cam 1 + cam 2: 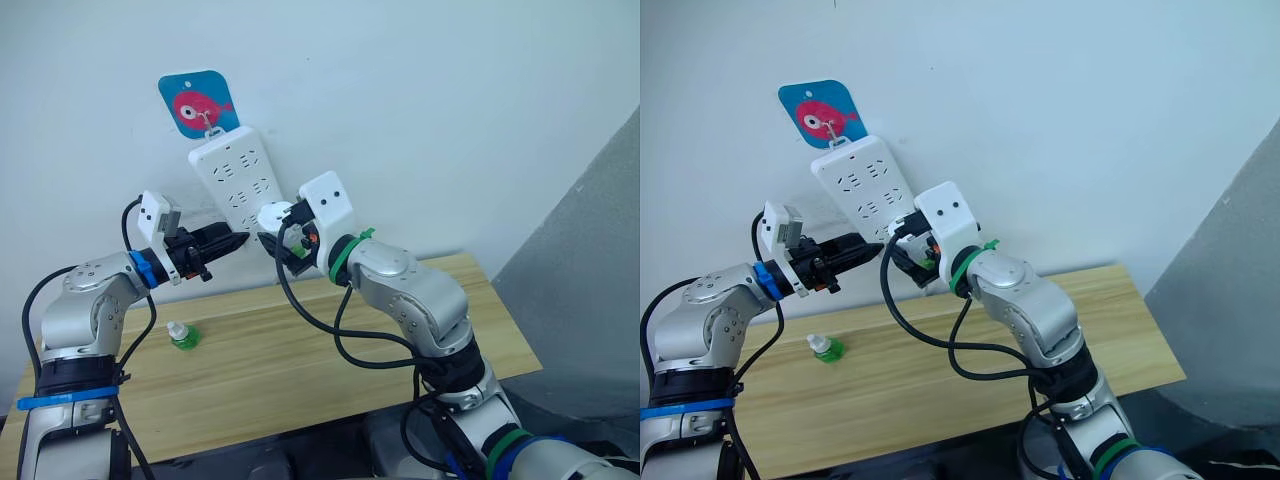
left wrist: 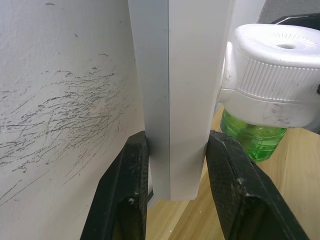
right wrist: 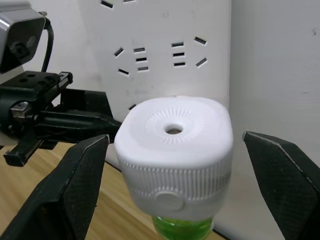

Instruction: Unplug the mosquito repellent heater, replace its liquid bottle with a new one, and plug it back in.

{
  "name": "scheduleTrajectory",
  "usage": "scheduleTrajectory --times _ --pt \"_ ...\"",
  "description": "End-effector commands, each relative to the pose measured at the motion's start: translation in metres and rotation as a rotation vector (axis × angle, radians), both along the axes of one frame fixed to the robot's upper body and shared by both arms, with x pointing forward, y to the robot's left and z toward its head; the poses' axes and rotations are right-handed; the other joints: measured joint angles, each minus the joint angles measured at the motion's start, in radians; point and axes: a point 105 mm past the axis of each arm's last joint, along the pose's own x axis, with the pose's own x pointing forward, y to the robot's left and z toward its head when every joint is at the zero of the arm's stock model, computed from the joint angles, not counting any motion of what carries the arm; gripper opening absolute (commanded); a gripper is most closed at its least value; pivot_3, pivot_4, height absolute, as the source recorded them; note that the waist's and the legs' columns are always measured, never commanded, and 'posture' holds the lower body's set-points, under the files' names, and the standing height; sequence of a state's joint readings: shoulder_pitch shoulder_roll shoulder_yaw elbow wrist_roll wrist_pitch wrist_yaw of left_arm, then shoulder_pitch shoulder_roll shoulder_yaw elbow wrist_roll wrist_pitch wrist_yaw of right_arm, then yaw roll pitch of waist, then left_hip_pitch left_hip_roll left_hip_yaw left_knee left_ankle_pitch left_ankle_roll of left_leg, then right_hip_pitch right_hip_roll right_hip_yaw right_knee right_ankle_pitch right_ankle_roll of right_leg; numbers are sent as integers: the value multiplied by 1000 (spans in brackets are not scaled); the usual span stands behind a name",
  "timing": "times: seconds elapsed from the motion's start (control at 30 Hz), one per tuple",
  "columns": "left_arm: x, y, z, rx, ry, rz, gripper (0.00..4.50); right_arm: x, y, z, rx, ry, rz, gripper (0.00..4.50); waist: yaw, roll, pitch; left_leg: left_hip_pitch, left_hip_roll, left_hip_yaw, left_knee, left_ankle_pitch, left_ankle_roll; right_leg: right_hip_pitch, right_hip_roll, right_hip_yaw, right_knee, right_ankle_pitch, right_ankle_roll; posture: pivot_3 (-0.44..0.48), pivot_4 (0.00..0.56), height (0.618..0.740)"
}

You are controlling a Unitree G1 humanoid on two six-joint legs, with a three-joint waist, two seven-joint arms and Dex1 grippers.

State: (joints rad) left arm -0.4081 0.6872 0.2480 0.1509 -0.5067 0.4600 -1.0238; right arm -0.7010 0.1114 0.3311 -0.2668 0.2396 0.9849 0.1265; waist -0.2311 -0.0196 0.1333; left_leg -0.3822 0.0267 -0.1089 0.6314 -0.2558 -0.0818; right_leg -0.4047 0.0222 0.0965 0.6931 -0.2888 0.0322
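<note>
Straddling heater (image 3: pixel 175 145), right claw (image 3: pixel 175 185) wide.

My right gripper (image 3: pixel 175 185) stands wide open around the heater (image 3: pixel 175 135), fingers (image 3: pixel 70 190) clear of it. The heater sits on the strip (image 3: pixel 160 45), green bottle (image 3: pixel 180 227) beneath. The left gripper (image 3: pixel 107 121) meets the strip's edge.

Even, soft daylight fills the scene, with no glare on the white wall (image 1: pixel 450 100). The power strip (image 1: pixel 236 175) casts only a faint shadow. In the left wrist view, the black fingers (image 2: pixel 125 195) nearest the lens look slightly soft, while the strip's edge between them stays sharp.
</note>
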Motion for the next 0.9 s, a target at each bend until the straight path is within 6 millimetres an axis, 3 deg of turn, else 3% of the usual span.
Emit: scheduleTrajectory --times 0.03,0.17,0.27,0.33,0.37,0.9 --pt "-1 -7 8 16 -34 -33 1321 -2 6 18 30 -71 2 4500 0 0 0 0 0 0 0 0 0 0 0 0 0 0 0 -214 107 736" --pt "-1 -8 8 16 -35 -34 1321 0 7 15 28 -64 -2 4500 0 0 0 0 0 0 0 0 0 0 0 0 0 0 0 -213 107 736" --pt "-1 -8 8 16 -35 -36 1321 1 8 15 37 -60 -6 3917 0 0 0 0 0 0 0 0 0 0 0 0 0 0 0 -213 107 736" --pt "-1 -8 8 16 -36 -37 1321 2 9 15 37 -60 -5 3093 0 0 0 0 0 0 0 0 0 0 0 0 0 0 0 -213 107 736" --pt "-1 -9 8 15 -36 -37 1321 2 9 15 37 -60 -5 3029 0 0 0 0 0 0 0 0 0 0 0 0 0 0 0 -213 107 736" --pt "12 2 2 73 -97 63 1319 -5 -7 20 32 -65 -3 3015 9 0 0 -1 -1 -1 0 0 0 0 -1 -1 0 0 0 -232 108 736"
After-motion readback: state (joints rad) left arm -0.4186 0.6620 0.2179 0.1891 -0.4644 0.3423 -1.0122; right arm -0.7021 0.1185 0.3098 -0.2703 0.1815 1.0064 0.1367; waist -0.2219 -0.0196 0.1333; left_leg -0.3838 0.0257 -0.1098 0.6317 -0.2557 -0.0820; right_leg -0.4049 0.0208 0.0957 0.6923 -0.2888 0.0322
